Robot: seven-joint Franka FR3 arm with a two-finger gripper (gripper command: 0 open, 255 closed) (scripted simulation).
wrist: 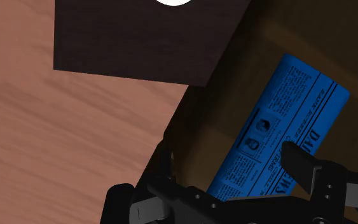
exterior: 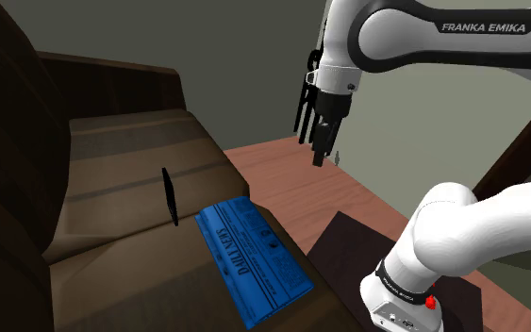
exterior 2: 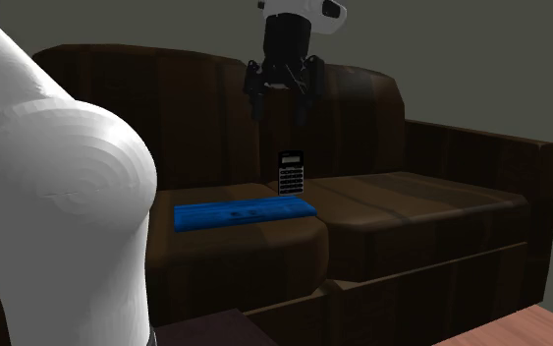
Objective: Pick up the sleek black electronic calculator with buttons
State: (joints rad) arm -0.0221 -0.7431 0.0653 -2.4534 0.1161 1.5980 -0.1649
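Calculator [exterior 2: 292, 174]: stood upright on sofa [exterior 2: 431, 201] seat.
Blue newspaper [exterior 2: 245, 211]: laid flat just beside it.
End effector [exterior 2: 282, 108]: held open overhead, nothing gripped.

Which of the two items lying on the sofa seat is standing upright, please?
The black calculator: it stands on its edge, buttons showing, while the blue newspaper lies flat beside it.

Calculator [exterior: 170, 196], seemingly upright, stands beside blue newspaper [exterior: 252, 259] on sofa [exterior: 112, 160].

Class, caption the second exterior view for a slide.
Open end effector hangs high while a black calculator stands upright near a blue newspaper on a brown sofa.
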